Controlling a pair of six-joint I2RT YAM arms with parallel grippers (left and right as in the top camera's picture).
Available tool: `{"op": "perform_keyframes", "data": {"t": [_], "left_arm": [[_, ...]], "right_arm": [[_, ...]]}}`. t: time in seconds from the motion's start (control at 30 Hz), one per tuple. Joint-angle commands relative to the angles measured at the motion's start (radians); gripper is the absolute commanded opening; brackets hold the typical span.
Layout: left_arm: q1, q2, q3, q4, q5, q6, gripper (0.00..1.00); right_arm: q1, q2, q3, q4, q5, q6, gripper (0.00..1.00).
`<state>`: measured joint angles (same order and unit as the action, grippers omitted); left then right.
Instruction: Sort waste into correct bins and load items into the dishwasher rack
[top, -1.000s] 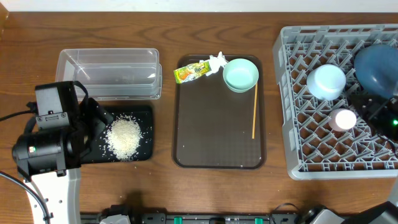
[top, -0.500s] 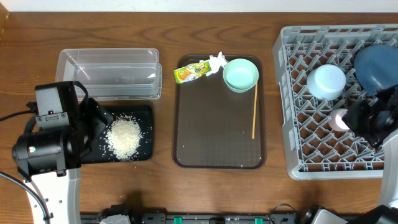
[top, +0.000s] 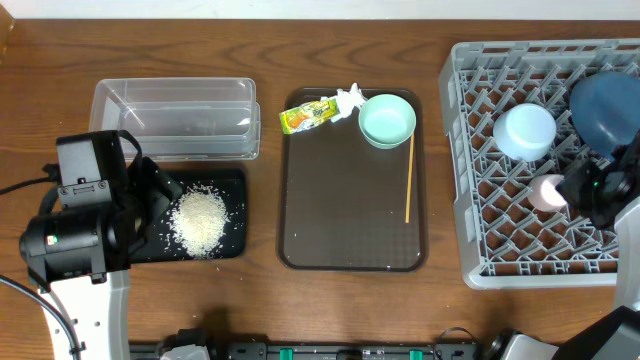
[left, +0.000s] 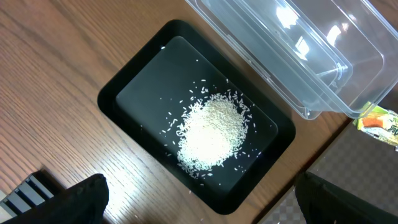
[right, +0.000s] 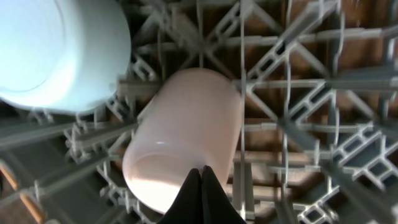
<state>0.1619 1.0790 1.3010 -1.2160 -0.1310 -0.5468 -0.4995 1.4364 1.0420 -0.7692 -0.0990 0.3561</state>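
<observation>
The heap of white rice (top: 200, 220) lies in the black tray (top: 236, 186), also in the left wrist view (left: 211, 134). My left gripper (left: 199, 193) is open and empty above the black tray's left edge. The clear tub (top: 175, 120) stands behind it. The yellow-green wrapper (top: 308, 115), white tissue (top: 348, 97), mint bowl (top: 387, 120) and chopstick (top: 409, 180) are on the brown tray. In the grey rack (top: 480, 230) are the light blue bowl (top: 525, 130), dark blue bowl (top: 605, 105) and pink cup (top: 547, 190). My right gripper (right: 201, 171) is shut at the tilted pink cup (right: 186, 137).
The dark brown serving tray (top: 340, 220) sits at the table's middle, between the bins and the rack. The left arm's body (top: 85, 230) stands over the table's front left. The rack's grid pegs (right: 298, 93) surround the cup.
My right gripper has come down to the pink cup and closed. The cup has shifted slightly. The left arm has not moved.
</observation>
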Motion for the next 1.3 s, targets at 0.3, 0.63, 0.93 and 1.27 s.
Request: {"op": "perform_keyframes", "data": {"t": [0.3,0.63,0.93,1.27], "left_arm": [[0.003,-0.001,0.012,-0.003,-0.009,-0.005,0.97],[0.003,-0.001,0.012,-0.003,-0.009,-0.005,0.97],[0.003,-0.001,0.012,-0.003,-0.009,-0.005,0.98],[0.003,-0.001,0.012,-0.003,-0.009,-0.005,0.98]], "right_arm": [[0.009,0.042,-0.001,0.123,-0.087,0.001,0.01],[0.058,-0.094,0.004,0.166,-0.507,-0.051,0.14],[0.476,-0.117,0.007,0.175,-0.195,-0.061,0.53],[0.814,0.182,0.212,0.043,0.055,-0.065,0.56]]}}
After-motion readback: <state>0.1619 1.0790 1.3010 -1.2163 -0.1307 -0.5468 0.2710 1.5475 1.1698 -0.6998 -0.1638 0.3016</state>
